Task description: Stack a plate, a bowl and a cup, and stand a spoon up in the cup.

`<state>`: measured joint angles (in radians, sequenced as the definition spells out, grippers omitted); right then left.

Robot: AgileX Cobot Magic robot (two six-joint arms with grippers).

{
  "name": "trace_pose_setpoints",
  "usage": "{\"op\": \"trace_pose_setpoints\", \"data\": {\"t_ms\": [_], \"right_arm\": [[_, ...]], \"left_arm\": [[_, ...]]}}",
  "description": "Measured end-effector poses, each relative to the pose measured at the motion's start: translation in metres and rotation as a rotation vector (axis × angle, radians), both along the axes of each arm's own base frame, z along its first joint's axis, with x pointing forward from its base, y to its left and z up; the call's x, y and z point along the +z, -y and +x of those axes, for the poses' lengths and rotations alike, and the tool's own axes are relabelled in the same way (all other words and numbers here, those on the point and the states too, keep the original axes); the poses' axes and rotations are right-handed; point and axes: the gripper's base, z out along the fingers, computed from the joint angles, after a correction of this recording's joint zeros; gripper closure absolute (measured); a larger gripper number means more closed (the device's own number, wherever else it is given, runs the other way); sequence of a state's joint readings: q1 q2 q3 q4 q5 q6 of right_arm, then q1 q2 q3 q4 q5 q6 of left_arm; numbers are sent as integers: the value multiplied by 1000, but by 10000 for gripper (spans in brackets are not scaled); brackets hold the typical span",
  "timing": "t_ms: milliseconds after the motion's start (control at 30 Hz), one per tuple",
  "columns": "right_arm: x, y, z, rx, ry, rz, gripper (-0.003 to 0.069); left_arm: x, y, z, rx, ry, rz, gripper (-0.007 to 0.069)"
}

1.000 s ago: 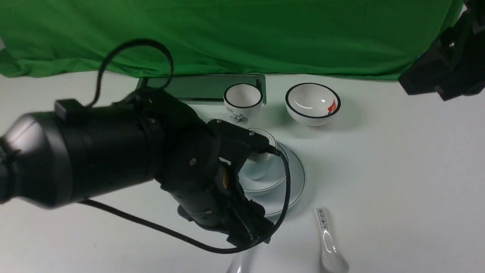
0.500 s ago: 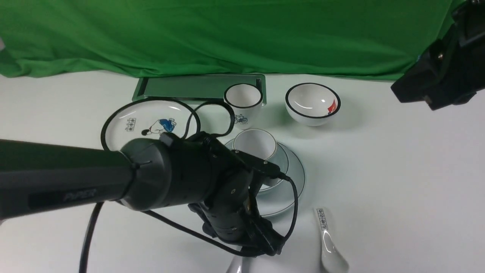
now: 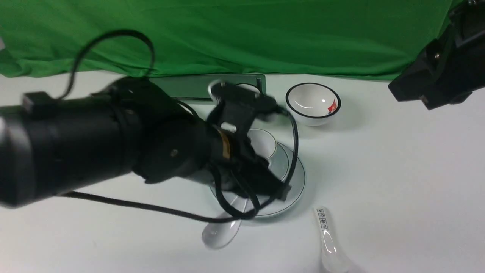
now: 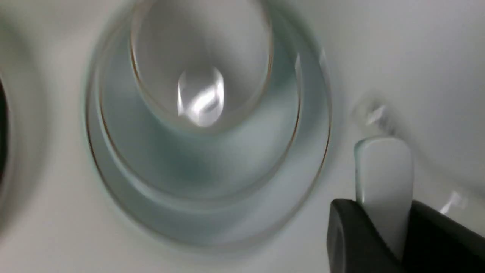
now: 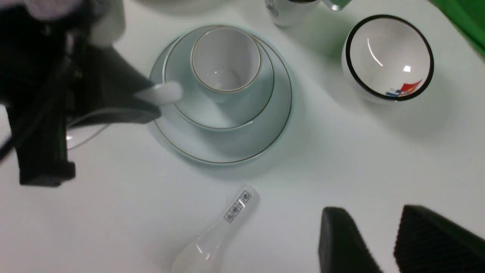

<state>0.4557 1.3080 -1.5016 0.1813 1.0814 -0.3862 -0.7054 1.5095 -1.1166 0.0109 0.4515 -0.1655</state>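
The cup point(image 5: 226, 60) stands in the bowl point(image 5: 212, 110), which sits on the plate point(image 5: 265, 125); this stack shows in the front view too, with the plate point(image 3: 293, 189) half hidden by my left arm. My left gripper point(image 4: 382, 208) is shut on the handle of the plain white spoon point(image 4: 384, 170). Its handle end point(image 5: 163, 93) pokes over the plate's rim beside the bowl, and its scoop point(image 3: 221, 231) hangs low near the table. My right gripper point(image 5: 373, 212) is open and empty, high at the right, away from the stack.
A labelled spoon point(image 3: 327, 239) lies on the table in front of the stack. A black-rimmed bowl point(image 3: 312, 102) stands behind it to the right. A black-rimmed cup point(image 5: 290, 9) and a flat green tray point(image 3: 189, 89) are at the back, in front of green cloth.
My left gripper has closed on the spoon's handle and turned, bringing the spoon from the front edge of the table to the plate's rim. The right arm has shifted slightly.
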Motion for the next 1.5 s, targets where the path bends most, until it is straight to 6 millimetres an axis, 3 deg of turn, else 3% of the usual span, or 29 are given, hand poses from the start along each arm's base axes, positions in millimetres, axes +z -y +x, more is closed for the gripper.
{"op": "trace_pose_setpoints", "data": {"t_ms": [133, 233, 400, 533, 700, 867, 1000, 1067, 1167, 1300, 1333, 1433, 1500], "right_arm": [[1, 0, 1, 0, 11, 5, 404], [1, 0, 1, 0, 12, 5, 404], [1, -1, 1, 2, 17, 6, 404], [1, 0, 2, -3, 30, -1, 404], [3, 1, 6, -13, 77, -9, 404], [4, 1, 9, -16, 99, -4, 404], [0, -1, 12, -16, 89, -11, 404], [-3, -3, 16, -16, 76, -17, 404], [-5, -4, 17, -16, 68, -22, 404], [-5, -3, 15, -16, 57, -28, 404], [-5, -3, 15, -16, 57, -27, 404], [1, 0, 9, -39, 66, 0, 404], [6, 3, 5, -43, 92, 16, 404]], "left_arm": [[22, -6, 19, 41, 204, -153, 541], [21, -9, 41, 77, 322, -230, 541], [3, -9, 75, 122, 474, -329, 541], [-25, -7, 94, 143, 497, -350, 541], [-56, -1, 105, 142, 477, -335, 541], [-70, -1, 110, 138, 478, -310, 530], [-76, -4, 112, 138, 458, -276, 482], [-77, -5, 112, 141, 438, -259, 405], [-71, -8, 108, 142, 405, -233, 330], [-28, -21, 87, 144, 346, -186, 243], [-25, -22, 85, 145, 343, -183, 243], [23, -45, 47, 140, 272, -105, 259], [40, -57, 28, 135, 241, -51, 304]]}}
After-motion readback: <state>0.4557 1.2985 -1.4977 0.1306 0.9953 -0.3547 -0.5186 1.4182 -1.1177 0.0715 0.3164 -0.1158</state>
